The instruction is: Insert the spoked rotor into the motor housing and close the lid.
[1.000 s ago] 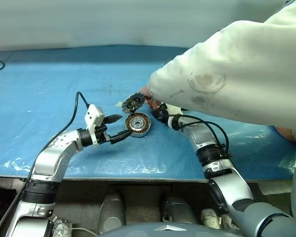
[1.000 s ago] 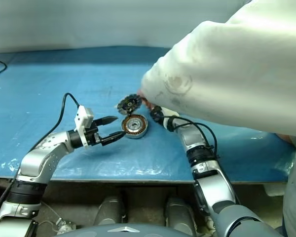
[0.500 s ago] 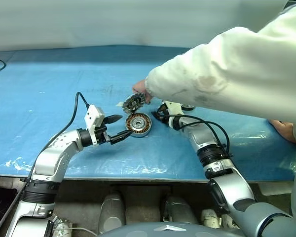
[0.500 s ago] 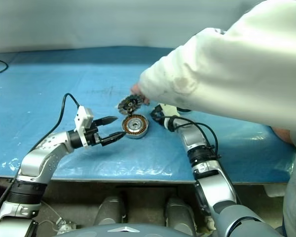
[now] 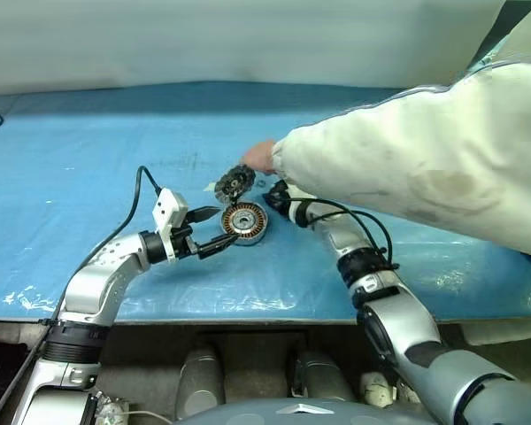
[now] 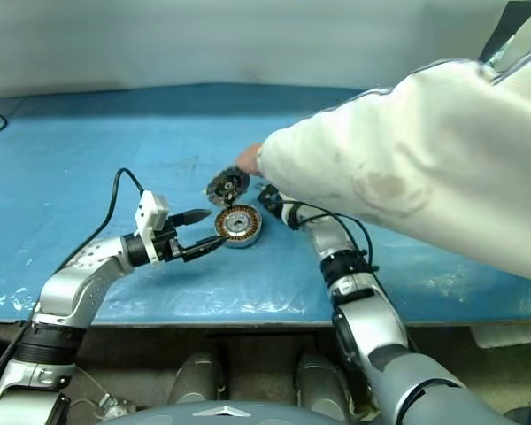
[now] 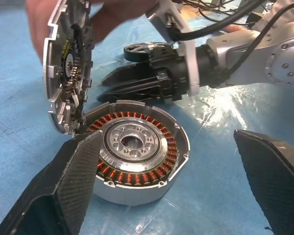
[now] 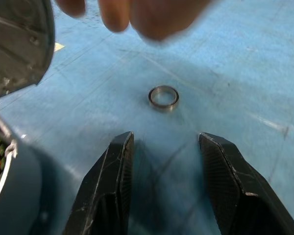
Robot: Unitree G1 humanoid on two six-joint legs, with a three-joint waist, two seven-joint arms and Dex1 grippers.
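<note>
The left hand (image 5: 211, 229) is nearest, fingers spread wide and holding nothing, its black textured fingertips either side of the near rim of the housing (image 5: 246, 221). The housing is a shallow round silver cup lying flat on the blue table (image 5: 88, 150), its open side up; the left wrist view shows its ring of copper coils and a drilled metal hub (image 7: 134, 142) in the middle. The lid (image 5: 234, 181) stands nearly upright from the housing's far-left rim, its inner face turned toward the housing; in the wrist view that face is silver with dark parts and small notches round the edge. A person's hand (image 5: 260, 157), in a pale sleeve (image 5: 425, 168), is at the lid's top edge. Just right of the housing, the right hand (image 5: 272, 197) points left, fingers partly apart and empty. Its wrist view shows a small thin metal ring (image 8: 163, 97) lying flat on the table beyond the fingertips. A dark wheel-like part (image 7: 146, 49) lies behind that hand.
</note>
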